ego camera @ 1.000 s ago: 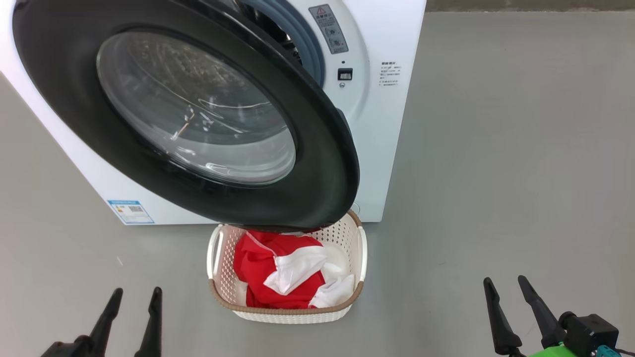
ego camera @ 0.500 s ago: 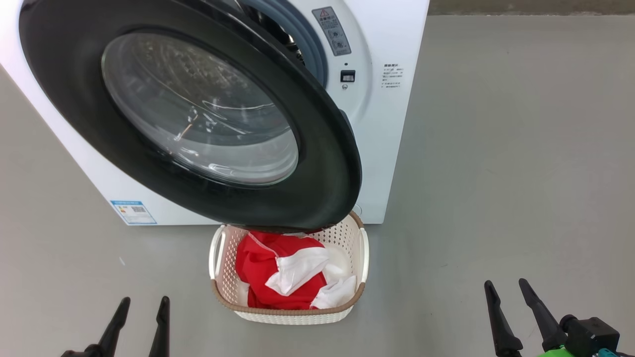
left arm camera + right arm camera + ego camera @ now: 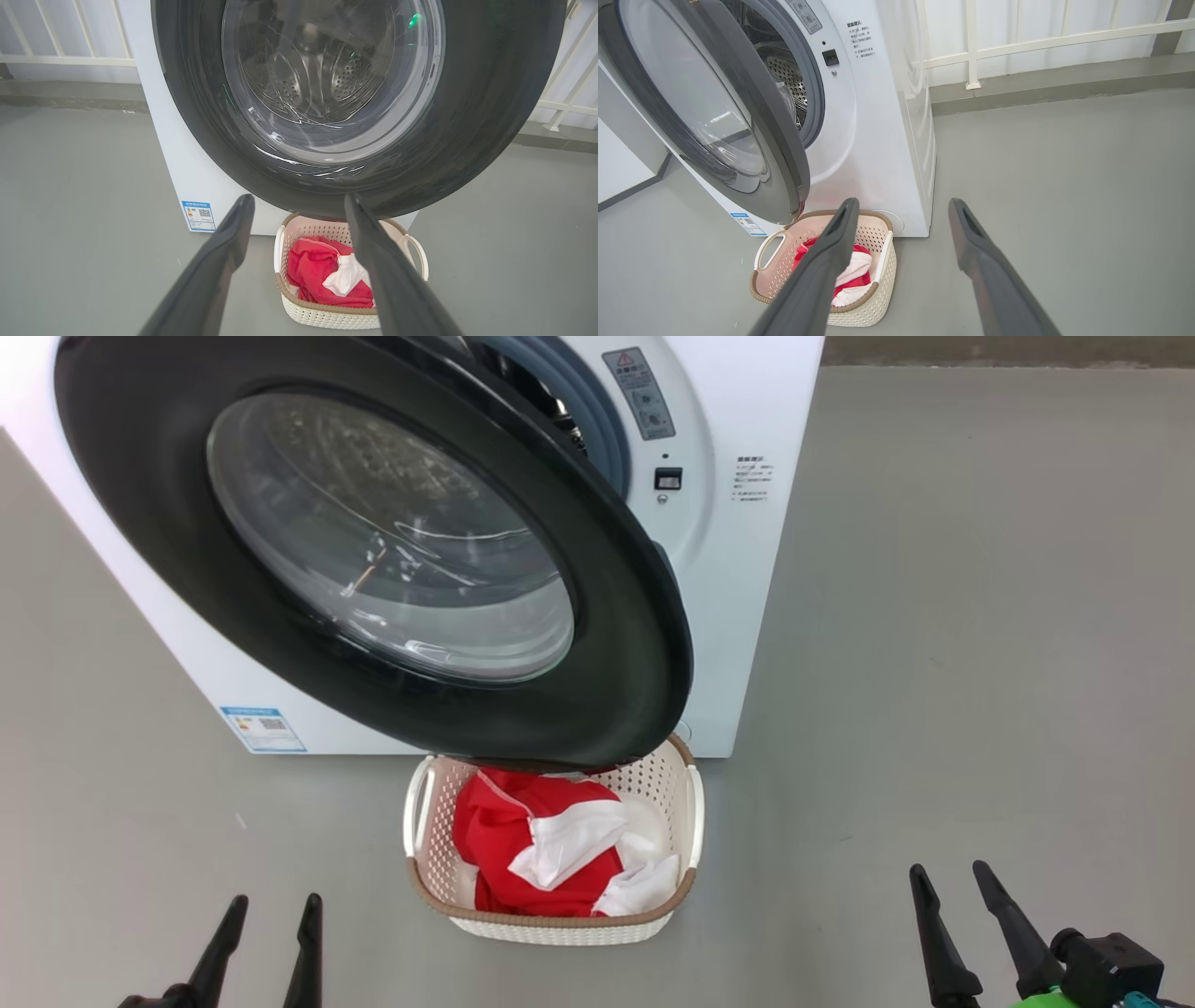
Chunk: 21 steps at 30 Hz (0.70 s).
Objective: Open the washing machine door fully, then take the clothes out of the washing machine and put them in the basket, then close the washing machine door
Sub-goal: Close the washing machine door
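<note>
The washing machine door (image 3: 635,691) is hanging part-way open, its lower black rim overlapping the back end of the basket (image 3: 560,926) in the head view, and that is where trouble is likely waiting. If the door is swinging shut with its bottom edge riding as low as it seems, it could be clipping the basket's rear rim or dragging a raised fold of the clothes (image 3: 499,835), nudging the basket across the floor (image 3: 980,663). A push landing on the glossy rim could be slipping off, and too soft a push could be leaving the door short of shut. Both grippers are standing released and empty, the left gripper (image 3: 275,901) low at the left and the right gripper (image 3: 949,868) low at the right, each well apart from door and basket. The clothes are lying bunched inside the basket, bright red with white panels folded on top. The basket is sitting on the floor just in front of the washing machine (image 3: 738,616), under the door. Through the door's glass the perforated drum (image 3: 345,74) is looking empty.
</note>
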### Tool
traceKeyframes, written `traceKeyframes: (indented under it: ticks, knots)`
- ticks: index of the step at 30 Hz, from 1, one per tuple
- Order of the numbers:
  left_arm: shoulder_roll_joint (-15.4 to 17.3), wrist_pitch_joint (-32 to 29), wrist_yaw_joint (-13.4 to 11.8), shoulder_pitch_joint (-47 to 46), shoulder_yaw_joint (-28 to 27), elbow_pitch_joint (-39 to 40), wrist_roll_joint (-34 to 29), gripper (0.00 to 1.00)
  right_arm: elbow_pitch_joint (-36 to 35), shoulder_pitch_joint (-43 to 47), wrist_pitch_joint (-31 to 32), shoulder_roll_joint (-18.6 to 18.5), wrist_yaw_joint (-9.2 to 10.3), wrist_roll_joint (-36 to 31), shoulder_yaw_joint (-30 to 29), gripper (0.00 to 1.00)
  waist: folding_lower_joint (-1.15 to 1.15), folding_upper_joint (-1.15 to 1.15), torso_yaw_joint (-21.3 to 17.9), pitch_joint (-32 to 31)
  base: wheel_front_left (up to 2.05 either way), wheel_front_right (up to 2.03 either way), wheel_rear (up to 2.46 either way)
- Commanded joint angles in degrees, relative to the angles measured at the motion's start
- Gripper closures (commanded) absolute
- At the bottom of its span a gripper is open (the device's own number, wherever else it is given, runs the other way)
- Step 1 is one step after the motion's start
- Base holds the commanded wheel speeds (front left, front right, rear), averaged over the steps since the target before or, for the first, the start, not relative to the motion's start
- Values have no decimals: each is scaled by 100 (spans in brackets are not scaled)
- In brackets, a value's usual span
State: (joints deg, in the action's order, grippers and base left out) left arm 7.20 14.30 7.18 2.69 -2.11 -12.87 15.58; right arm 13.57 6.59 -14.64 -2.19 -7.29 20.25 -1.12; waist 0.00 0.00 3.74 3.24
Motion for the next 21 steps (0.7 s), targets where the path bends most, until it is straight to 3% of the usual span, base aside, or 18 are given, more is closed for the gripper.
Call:
traceKeyframes:
  ticks: [1, 3, 21]
  knots:
    - [35, 70, 31, -121, -198, 123, -58, 0, -140, -129, -36, -69, -20, 38, 159, 59, 0, 0, 48, 3, 0, 0, 0]
    - [2, 70, 31, -130, -183, 125, -60, 0, -146, -162, -36, -69, -20, 84, 213, 100, 0, 0, 129, -5, 0, 0, 0]
    - [-287, 70, 31, -189, 118, 62, -17, 0, 55, -1562, -36, -69, -20, 222, 1031, 100, 0, 0, 1276, 28, 0, 0, 0]
